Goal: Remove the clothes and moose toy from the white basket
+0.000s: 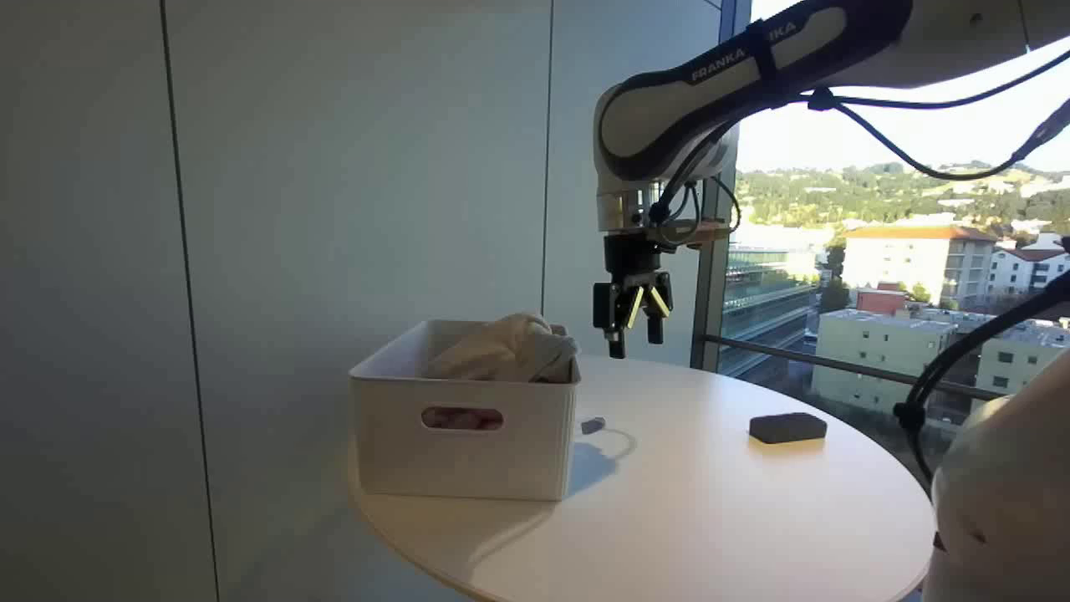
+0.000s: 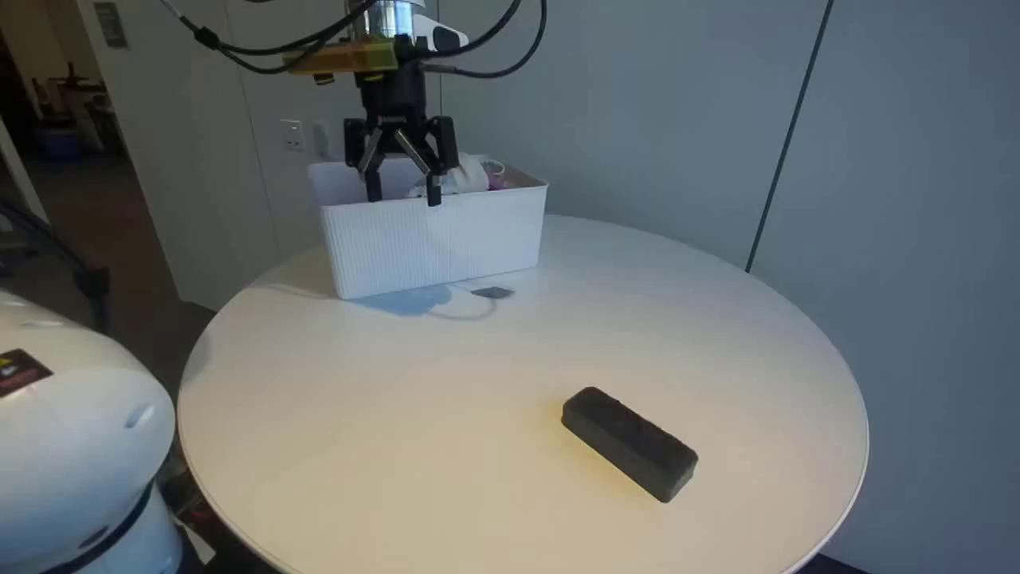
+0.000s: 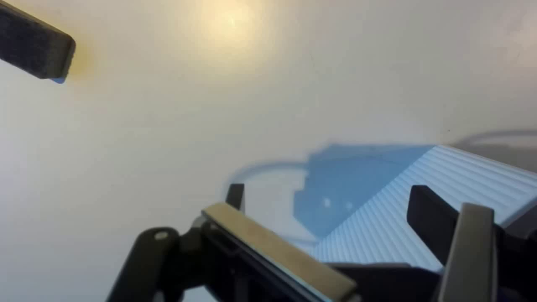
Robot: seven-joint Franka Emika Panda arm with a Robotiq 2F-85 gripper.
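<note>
Looking in an exterior view, we find beige cloth (image 1: 497,353) in the basket (image 1: 393,443), something pinkish (image 1: 462,420) at the cloth's seven o'clock. We see the cloth at nine o'clock from the gripper (image 1: 635,341), its fingers (image 1: 616,344) spread apart.

The rounded white arm casing (image 1: 644,125) is inlaid with a dark panel (image 1: 719,65), on which FRANKA is printed in pale capitals; it is crossed by a black strap (image 1: 762,52). Slim black cables (image 1: 919,104) are strung along the outside. A flat amber-coloured bar (image 2: 343,57) is fitted below a shiny silver metal collar (image 2: 390,17). The black two-fingered gripper (image 2: 404,193) is faced with flat tan and grey strips (image 3: 281,247) and studded with a round grey screw head (image 3: 161,235). A dark label (image 2: 22,372) with a yellow mark is set on the bulbous white lower casing (image 2: 80,454).
</note>
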